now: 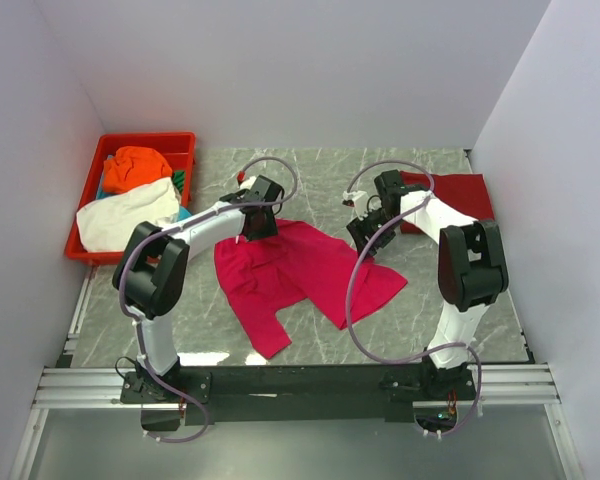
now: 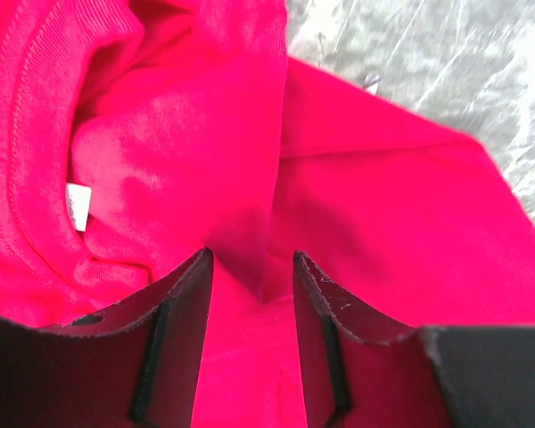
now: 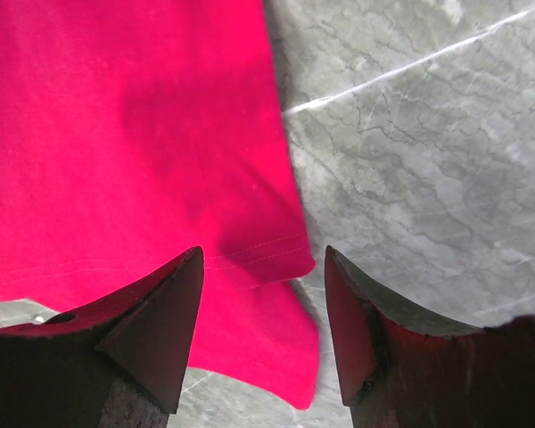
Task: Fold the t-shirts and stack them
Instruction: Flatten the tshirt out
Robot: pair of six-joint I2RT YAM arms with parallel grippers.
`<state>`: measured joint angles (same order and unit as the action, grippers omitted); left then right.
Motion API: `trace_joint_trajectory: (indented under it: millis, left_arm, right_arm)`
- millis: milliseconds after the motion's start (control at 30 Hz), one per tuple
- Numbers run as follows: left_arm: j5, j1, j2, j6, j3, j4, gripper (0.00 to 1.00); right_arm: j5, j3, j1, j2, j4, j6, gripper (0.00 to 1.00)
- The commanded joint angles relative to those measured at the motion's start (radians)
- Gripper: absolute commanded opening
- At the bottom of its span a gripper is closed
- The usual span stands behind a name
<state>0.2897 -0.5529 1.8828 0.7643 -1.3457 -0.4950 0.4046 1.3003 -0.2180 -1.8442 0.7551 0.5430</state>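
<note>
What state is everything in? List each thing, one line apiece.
Pink shirt: unfolded, spread rumpled on the table.
Dark red shirt: folded, lying flat at the far right.
Tray: holding loose shirts.
Orange shirt: crumpled in the tray.
White shirt: bunched, spilling over the tray's near edge.
Left gripper: part open, over a fold of the pink shirt near its collar.
Right gripper: open, over the pink shirt's hem.

Counting at least four t-shirts: one pink-red (image 1: pixel 300 270) mid-frame, one dark red (image 1: pixel 460 195) upper right, orange (image 1: pixel 135 168) and white (image 1: pixel 125 215) in the one red tray (image 1: pixel 145 137). Two arms.
</note>
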Motion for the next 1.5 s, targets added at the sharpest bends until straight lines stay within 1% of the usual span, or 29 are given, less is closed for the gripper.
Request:
trace_joint_trajectory:
  millis: [0, 100, 200, 233, 300, 333, 433, 633, 767, 900, 933, 967, 1067, 1167, 1267, 1433, 1467]
  left_arm:
    - [0.04, 0.005, 0.004, 0.015, -0.044, 0.007, 0.46]
    - [0.039, 0.007, 0.015, 0.017, -0.052, 0.004, 0.42]
    - [0.031, 0.007, 0.024, 0.012, -0.053, 0.006, 0.33]
    - [0.026, 0.007, 0.022, 0.007, -0.049, 0.007, 0.26]
    - [0.016, 0.01, 0.015, 0.001, -0.046, 0.016, 0.16]
    - [0.009, 0.011, 0.012, -0.006, -0.041, 0.021, 0.08]
    - [-0.006, 0.021, -0.014, -0.022, -0.03, 0.039, 0.01]
    - [-0.012, 0.033, -0.06, -0.042, -0.02, 0.055, 0.0]
    - [-0.014, 0.039, -0.085, -0.054, -0.015, 0.059, 0.0]
    - [-0.012, 0.042, -0.102, -0.063, -0.01, 0.062, 0.0]
    - [-0.014, 0.044, -0.105, -0.065, -0.009, 0.062, 0.0]
    - [-0.014, 0.047, -0.108, -0.066, -0.007, 0.061, 0.0]
    - [-0.011, 0.047, -0.117, -0.071, -0.009, 0.061, 0.0]
    - [-0.009, 0.051, -0.131, -0.077, -0.016, 0.058, 0.0]
    - [-0.011, 0.06, -0.146, -0.083, -0.032, 0.058, 0.0]
    - [-0.05, 0.097, -0.175, -0.088, -0.069, 0.073, 0.0]
    - [-0.061, 0.119, -0.177, -0.088, -0.076, 0.076, 0.01]
  right_arm:
    - [-0.021, 0.001, 0.003, 0.003, -0.023, -0.008, 0.63]
    - [-0.026, 0.001, 0.005, 0.0, -0.026, -0.008, 0.63]
    - [-0.027, 0.001, 0.003, -0.003, -0.026, -0.008, 0.63]
    - [-0.027, 0.001, 0.005, -0.004, -0.026, -0.006, 0.63]
    - [-0.033, 0.002, 0.003, -0.007, -0.03, -0.006, 0.63]
    - [-0.036, 0.004, 0.005, -0.009, -0.033, -0.006, 0.63]
    - [-0.049, 0.007, 0.006, -0.015, -0.034, -0.011, 0.63]
    - [-0.067, 0.013, 0.008, -0.055, -0.017, -0.014, 0.61]
    - [-0.049, 0.028, 0.008, -0.082, 0.016, -0.008, 0.51]
    - [-0.043, 0.03, 0.009, -0.09, 0.03, -0.009, 0.47]
    - [-0.044, 0.031, 0.009, -0.092, 0.033, -0.012, 0.44]
    - [-0.044, 0.031, 0.009, -0.09, 0.03, -0.012, 0.37]
    - [-0.058, 0.033, 0.009, -0.073, 0.018, -0.023, 0.2]
    - [-0.082, 0.03, 0.008, -0.03, -0.008, -0.034, 0.12]
    - [-0.102, 0.03, 0.008, 0.014, -0.031, -0.035, 0.06]
    - [-0.145, 0.039, 0.008, 0.082, -0.059, -0.028, 0.03]
    - [-0.153, 0.045, 0.006, 0.088, -0.056, -0.025, 0.02]
